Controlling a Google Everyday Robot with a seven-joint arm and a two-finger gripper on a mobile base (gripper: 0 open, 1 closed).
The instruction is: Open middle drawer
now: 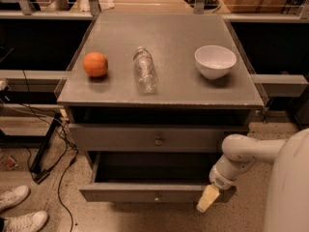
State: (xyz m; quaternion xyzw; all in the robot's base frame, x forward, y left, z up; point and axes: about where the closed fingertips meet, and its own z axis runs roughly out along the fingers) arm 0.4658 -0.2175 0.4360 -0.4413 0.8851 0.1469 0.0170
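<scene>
A grey cabinet is standing on a speckled floor, seen from above and in front. Three things are sitting in a row on its flat top. An orange is resting on the left. A clear plastic water bottle is lying on its side in the middle, cap pointing away from the viewer. A white bowl is standing upright on the right. All three are well apart from each other.

Below the top, a taller-fronted upper drawer with a round knob is sitting slightly forward of the cabinet.

Under it, the middle drawer is standing pulled well out towards the viewer, its dark inside showing. Its small knob is sitting at the centre of its low front.

The robot's white arm is reaching in from the right, bending down from the rounded white robot body. The gripper, cream-coloured, is hanging at the right end of the middle drawer's front, pointing down and to the left. It is released, but whether it is touching the drawer cannot be told.

A pair of white shoes is showing at the lower left, and black cables are trailing across the floor beside the cabinet.
</scene>
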